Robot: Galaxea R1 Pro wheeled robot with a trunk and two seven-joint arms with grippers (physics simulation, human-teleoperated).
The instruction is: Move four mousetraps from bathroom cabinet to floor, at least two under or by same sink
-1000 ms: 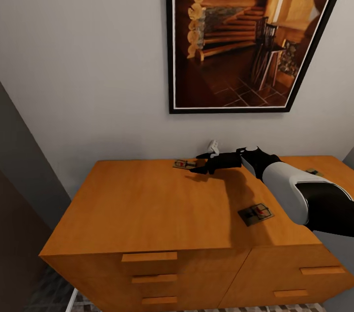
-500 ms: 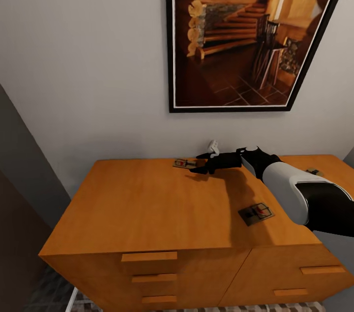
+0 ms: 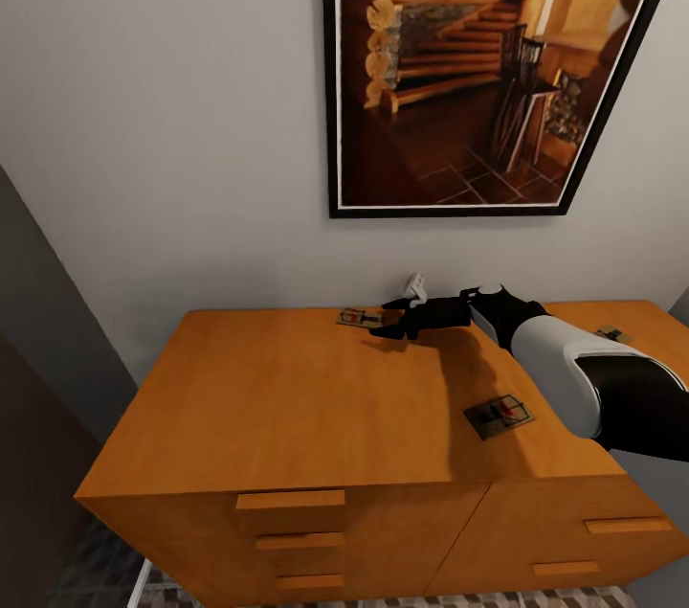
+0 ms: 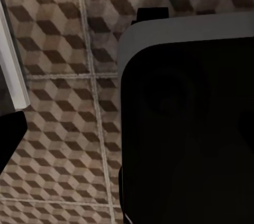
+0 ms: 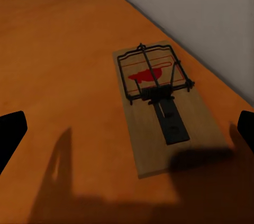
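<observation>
Item: mousetrap (image 5: 159, 105), thin tan board with wire spring bar, lying flat at the back edge of the cabinet (image 3: 287, 397) tabletop. Likely light, stiff; take by its long edges. Right claw (image 3: 394, 319) spread, poised over it.

A home: wooden dresser (image 3: 316, 397) beneath framed cabin picture (image 3: 478, 62).

Matt tan wooden mousetrap (image 5: 161, 113) with black wire on smooth orange-brown wooden cabinet (image 3: 287, 397).
</observation>
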